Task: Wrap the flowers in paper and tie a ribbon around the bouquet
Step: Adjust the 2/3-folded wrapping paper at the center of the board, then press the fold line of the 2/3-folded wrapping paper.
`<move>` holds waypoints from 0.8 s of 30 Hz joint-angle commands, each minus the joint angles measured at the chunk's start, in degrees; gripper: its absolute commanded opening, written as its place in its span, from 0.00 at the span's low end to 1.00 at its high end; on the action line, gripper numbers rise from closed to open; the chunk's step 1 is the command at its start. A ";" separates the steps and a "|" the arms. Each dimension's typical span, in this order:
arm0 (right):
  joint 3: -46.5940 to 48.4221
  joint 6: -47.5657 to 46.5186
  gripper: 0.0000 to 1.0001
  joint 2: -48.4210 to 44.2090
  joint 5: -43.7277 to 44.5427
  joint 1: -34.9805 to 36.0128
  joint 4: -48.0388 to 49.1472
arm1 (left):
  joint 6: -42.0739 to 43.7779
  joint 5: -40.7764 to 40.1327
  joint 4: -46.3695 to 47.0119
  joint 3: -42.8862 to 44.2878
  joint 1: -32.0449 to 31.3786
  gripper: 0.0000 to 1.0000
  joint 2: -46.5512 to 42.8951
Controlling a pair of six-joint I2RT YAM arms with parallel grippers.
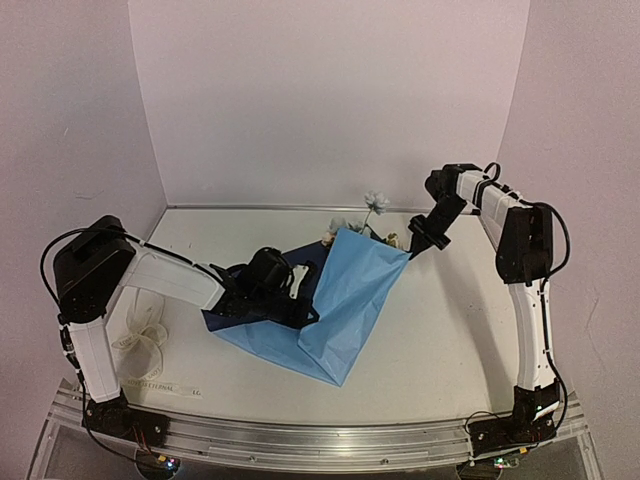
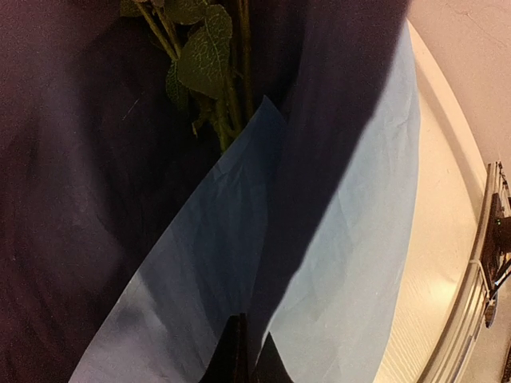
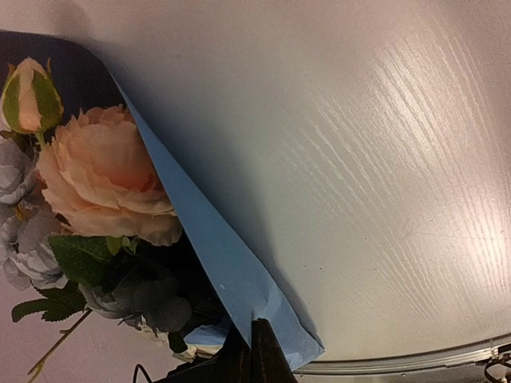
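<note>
White tabletop [image 1: 450, 330] is partly covered by the paper [image 1: 350, 290], folded over the flowers [image 3: 104, 179]; its edges are clamped by the left gripper [image 2: 243, 355] and the right gripper [image 3: 251, 347].

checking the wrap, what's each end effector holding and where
Both pinch the paper: right end effector its corner beside the flowers, left end effector a folded edge near the stems.

The left arm [image 1: 165, 277] rises from the lower left of the frame and reaches right toward the centre, wrist bent down, left gripper [image 1: 303, 312] pinched tight on the paper [image 1: 355, 295]. The right arm [image 1: 528, 310] stands tall at right, elbow high, forearm angling down-left, right gripper [image 1: 413, 247] clamped on the sheet's upper corner
</note>
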 commanded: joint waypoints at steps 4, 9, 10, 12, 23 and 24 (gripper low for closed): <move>-0.34 -5.89 0.26 -2.17 2.09 -0.61 -4.24 | 1.38 -1.14 -1.05 0.99 0.59 0.00 -0.99; -7.06 -10.90 0.52 -10.23 2.83 -0.31 -3.86 | -0.04 -1.18 -0.63 1.20 1.73 0.00 -0.07; -8.92 -11.35 0.54 -11.81 2.79 -0.21 -3.57 | -0.31 -1.17 -0.46 1.19 1.92 0.00 -0.03; -13.27 -11.95 0.54 -15.14 1.87 0.45 -1.74 | -0.78 -0.67 -0.10 1.12 2.24 0.00 0.22; -30.02 -10.40 0.63 -26.95 3.58 2.79 9.86 | -2.99 1.32 2.52 -1.63 3.78 0.00 0.31; -29.64 -9.93 0.64 -26.71 2.68 2.88 10.43 | -3.09 1.36 2.66 -1.97 3.96 0.00 0.07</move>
